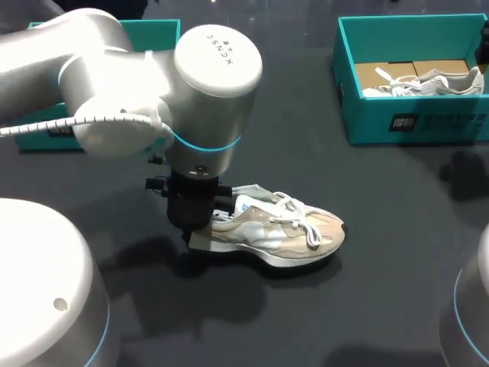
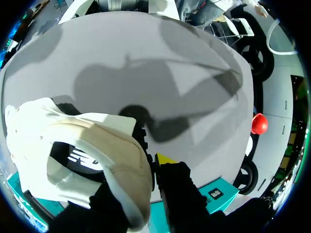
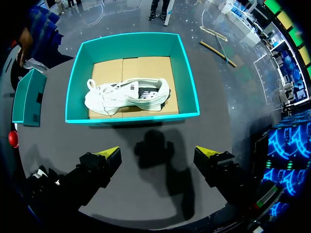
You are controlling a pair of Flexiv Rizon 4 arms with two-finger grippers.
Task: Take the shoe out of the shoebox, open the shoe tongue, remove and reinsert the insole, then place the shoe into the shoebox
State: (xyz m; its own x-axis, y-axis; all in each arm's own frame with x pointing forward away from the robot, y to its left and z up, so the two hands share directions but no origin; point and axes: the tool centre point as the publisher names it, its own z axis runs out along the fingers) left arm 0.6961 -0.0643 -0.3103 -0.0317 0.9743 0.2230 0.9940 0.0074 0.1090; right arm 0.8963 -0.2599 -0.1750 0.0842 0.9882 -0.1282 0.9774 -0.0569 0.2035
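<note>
The left pincer is closed on the heel of the shoe, which is held just above the worktop. The right pincer is held wide open and empty, with the shoebox ahead of it. Setting the shoe down seems to be in hand. Next, the tongue must be pulled up.

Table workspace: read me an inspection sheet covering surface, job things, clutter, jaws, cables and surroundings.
Surface: dark table, shadows only.
Job's things: shoe held just above the table, laced; teal shoebox at far right holding a second shoe; another teal box at far left, partly behind the left arm.
Clutter: nothing seen.
Jaws: left jaws shut on the shoe's heel; right jaws open over bare table before the teal shoebox.
Cables: white coiled cable along the left arm.
Surroundings: people, a stick on the floor and blue lit screens beyond the table.
</note>
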